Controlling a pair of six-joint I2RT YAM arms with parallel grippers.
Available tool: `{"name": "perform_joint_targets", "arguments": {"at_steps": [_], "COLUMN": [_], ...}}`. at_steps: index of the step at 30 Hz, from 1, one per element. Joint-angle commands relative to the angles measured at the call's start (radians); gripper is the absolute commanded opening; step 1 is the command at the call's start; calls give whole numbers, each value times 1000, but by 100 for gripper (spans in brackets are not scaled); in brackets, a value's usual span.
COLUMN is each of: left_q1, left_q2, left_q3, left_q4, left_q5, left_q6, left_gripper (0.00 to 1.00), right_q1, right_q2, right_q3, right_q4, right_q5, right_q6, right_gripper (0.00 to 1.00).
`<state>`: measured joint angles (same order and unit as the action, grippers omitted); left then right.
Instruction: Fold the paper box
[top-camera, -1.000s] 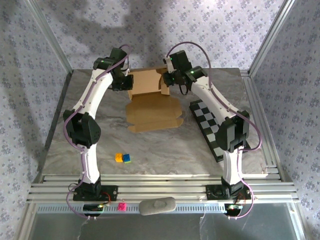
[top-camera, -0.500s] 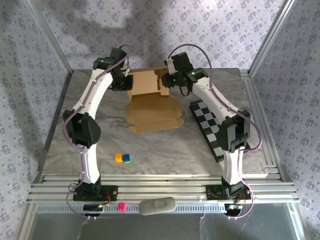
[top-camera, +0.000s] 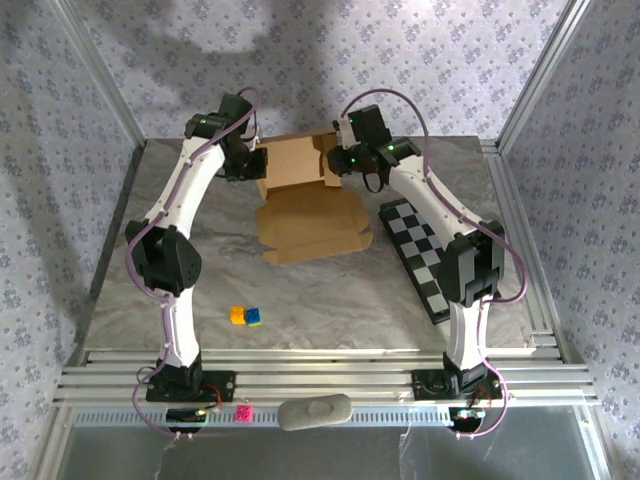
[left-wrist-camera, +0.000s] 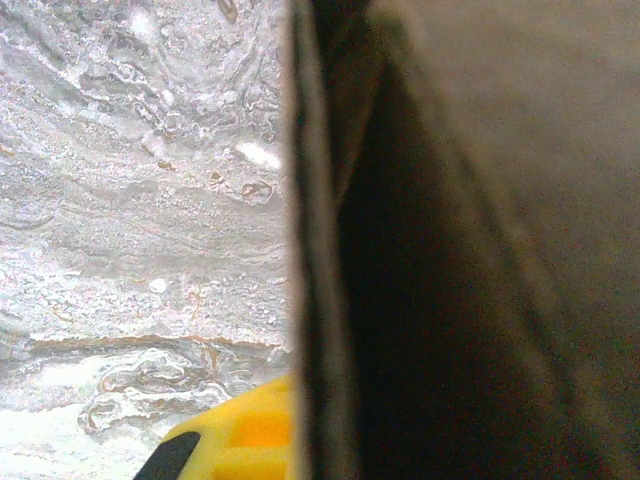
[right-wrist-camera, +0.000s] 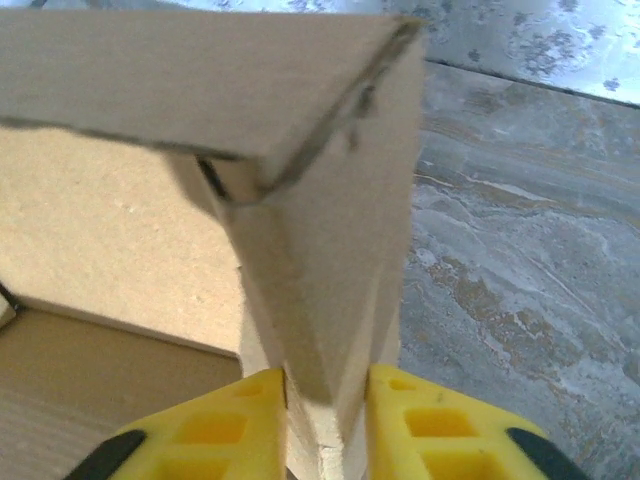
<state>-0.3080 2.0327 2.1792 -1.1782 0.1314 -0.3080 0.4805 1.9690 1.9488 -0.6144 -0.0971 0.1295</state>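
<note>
Patterned lilac-grey wall covering (top-camera: 450, 60) closes in the room on three sides behind and beside the paper box (top-camera: 310, 225), and slanted aluminium posts (top-camera: 100, 80) rise at the corners. The table (top-camera: 330, 300) under the box has a grey, veined, marble-look surface with a dull sheen. On the near side of the box, ribbed metal rails (top-camera: 320, 375) carry the arm bases.

The left arm (top-camera: 185, 190) and the right arm (top-camera: 430, 200) reach to the box's far half from either side. The box lies at the table's middle and far part. Its near panel lies flat, while its back wall and side flaps stand up.

The black-and-white checkerboard (top-camera: 425, 255) lies just to the right of the box, angled toward the near edge.

The left gripper (top-camera: 255, 165) is at the box's left wall. Its jaws are pressed together on the cardboard edge, with one yellow finger (left-wrist-camera: 240, 440) showing against it. The right gripper (right-wrist-camera: 325, 400) pinches an upright folded flap at the box's right far corner, a yellow finger (right-wrist-camera: 220, 420) on each side.

A yellow cube (top-camera: 237, 315) and a blue-and-green cube (top-camera: 254, 317) sit touching, near-left of the box.
</note>
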Motion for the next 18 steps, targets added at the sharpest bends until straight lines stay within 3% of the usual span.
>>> {"name": "perform_joint_targets", "arguments": {"at_steps": [1,3,9,14,18], "left_q1": [-9,-9,-8,-8,-8], "left_q2": [-16,-16,-11,2,9], "left_q3": [72,77,89,112,126], "left_q4": [88,85,75,59,54], "left_q5": [140,139,133,131,134], "left_q6": [-36,-36,-39,-46,-46], "left_gripper": [0,0,0,0,0], "right_q1": [25,37,86,145,150], "right_q2": [51,69,79,93,82], "right_q3": [57,94,132,158,145], "right_q4": [-97,-127,-167,-227,-222], "right_q5": [56,126,351,675,651], "right_q6": [10,8,-29,-34,-31], "right_gripper": [13,1,0,0,0]}}
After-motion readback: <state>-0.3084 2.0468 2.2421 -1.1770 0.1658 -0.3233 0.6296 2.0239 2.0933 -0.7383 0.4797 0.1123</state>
